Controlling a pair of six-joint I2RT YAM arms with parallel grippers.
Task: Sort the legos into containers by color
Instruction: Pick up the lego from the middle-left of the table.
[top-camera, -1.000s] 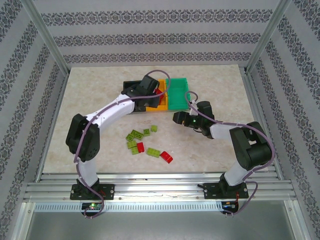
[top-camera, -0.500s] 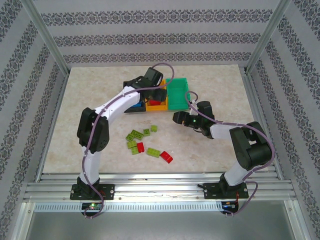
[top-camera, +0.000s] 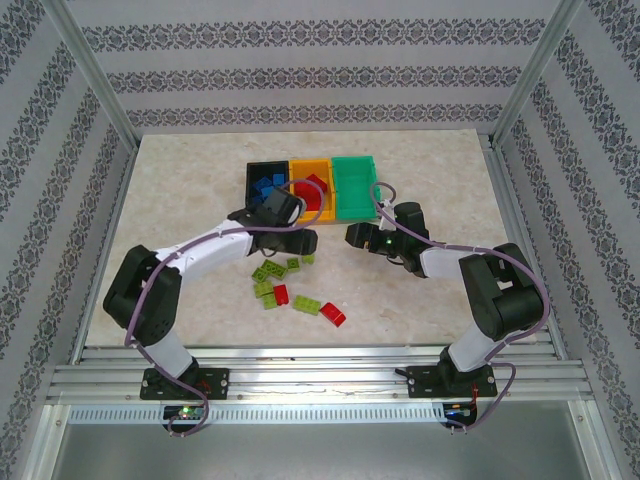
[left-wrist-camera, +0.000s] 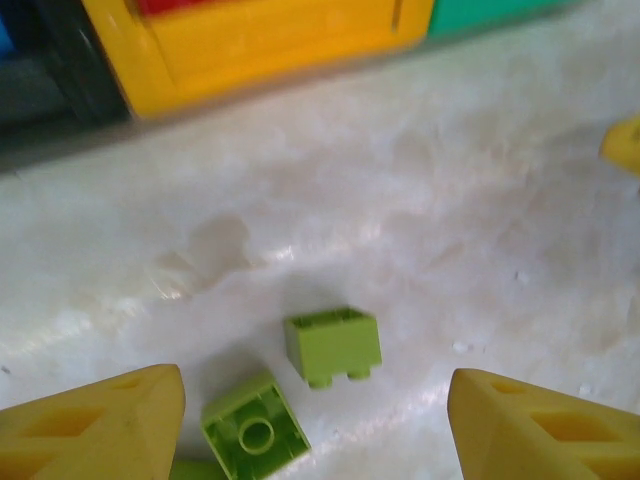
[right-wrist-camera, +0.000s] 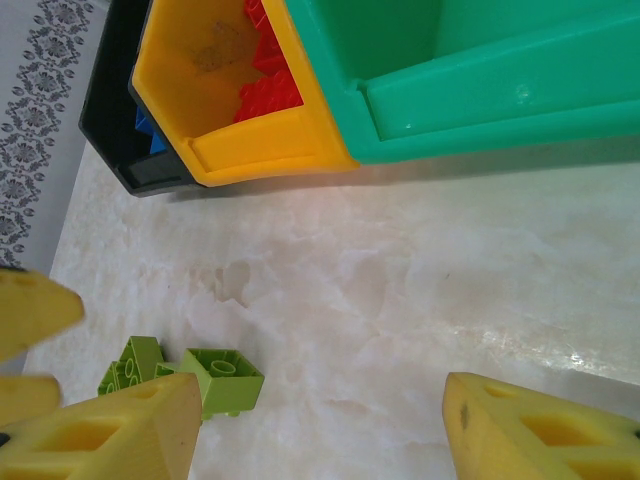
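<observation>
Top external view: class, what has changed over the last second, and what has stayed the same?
The left gripper swung back from above the bins toward the near side. It is now open over the loose green legos and holds nothing. The right gripper, the bins and the loose legos stayed put.

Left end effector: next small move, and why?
Probably carry the left end effector on toward the near side, past the lime brick just ahead, to the red brick among the green ones. The jaws stand open and hold nothing, the brick lies loose on the table, and the yellow bin already holds red ones.
</observation>
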